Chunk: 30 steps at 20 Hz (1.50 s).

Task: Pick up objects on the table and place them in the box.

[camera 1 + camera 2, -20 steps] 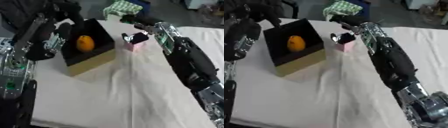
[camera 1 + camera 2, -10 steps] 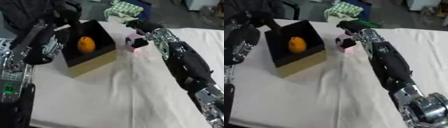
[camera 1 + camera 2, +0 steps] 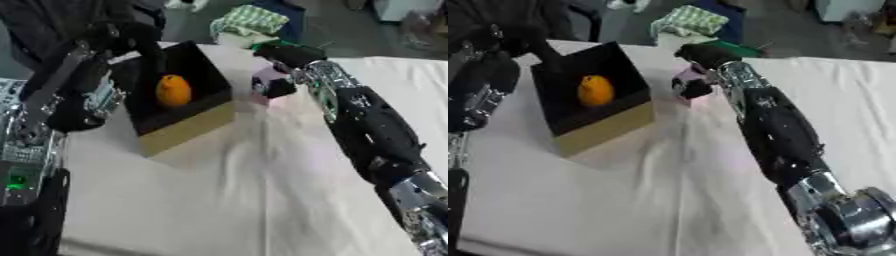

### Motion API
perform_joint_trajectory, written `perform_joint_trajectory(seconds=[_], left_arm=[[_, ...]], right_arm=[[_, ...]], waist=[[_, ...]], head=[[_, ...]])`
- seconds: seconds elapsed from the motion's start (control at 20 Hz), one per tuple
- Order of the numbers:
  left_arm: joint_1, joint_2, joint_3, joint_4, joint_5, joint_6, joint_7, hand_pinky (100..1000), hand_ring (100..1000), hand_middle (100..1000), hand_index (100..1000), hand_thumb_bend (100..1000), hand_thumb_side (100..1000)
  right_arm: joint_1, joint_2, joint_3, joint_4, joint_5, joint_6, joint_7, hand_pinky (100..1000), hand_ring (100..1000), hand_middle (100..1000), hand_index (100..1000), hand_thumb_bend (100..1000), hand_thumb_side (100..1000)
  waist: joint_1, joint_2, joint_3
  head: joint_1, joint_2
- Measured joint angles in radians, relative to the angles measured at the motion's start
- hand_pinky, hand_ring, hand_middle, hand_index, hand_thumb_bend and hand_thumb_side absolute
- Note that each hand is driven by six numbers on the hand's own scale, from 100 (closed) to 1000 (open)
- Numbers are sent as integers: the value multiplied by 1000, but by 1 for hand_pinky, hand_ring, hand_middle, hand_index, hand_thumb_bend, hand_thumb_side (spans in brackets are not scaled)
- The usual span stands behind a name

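A black box (image 3: pixel 188 117) with a tan outer wall stands at the table's back left, and an orange fruit (image 3: pixel 173 90) lies inside it. Just right of the box sits a small pink thing (image 3: pixel 262 76). My right hand (image 3: pixel 282 55) reaches in from the right and is over it, with dark fingers (image 3: pixel 280 88) open. My left hand (image 3: pixel 507 39) is above the box's left side, clear of the rim; it is too blurred to read its grip.
A white cloth (image 3: pixel 262 190) with creases covers the table. Past the far edge lie a green checked cloth (image 3: pixel 251 21) and dark clutter (image 3: pixel 52 20). My right forearm (image 3: pixel 776 130) crosses the table's right half.
My right hand has swung in over the pink thing and its fingers are still open. The box, the orange fruit and my left hand stay where they were.
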Motion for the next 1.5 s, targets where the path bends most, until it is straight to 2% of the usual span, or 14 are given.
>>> perform_joint_trajectory(seconds=[0.95, 1.5], left_arm=[[4, 0, 2, 0, 3, 2, -2, 699, 571, 588, 826, 100, 651], [4, 0, 2, 0, 3, 0, -10, 699, 571, 589, 830, 100, 659]], right_arm=[[-1, 0, -6, 2, -21, 8, -11, 906, 928, 997, 1000, 100, 626], [-5, 0, -10, 17, -22, 26, 10, 910, 931, 995, 1000, 100, 725]], waist=[[-3, -4, -3], [-2, -7, 2]], head=[[-3, 0], [-7, 0]])
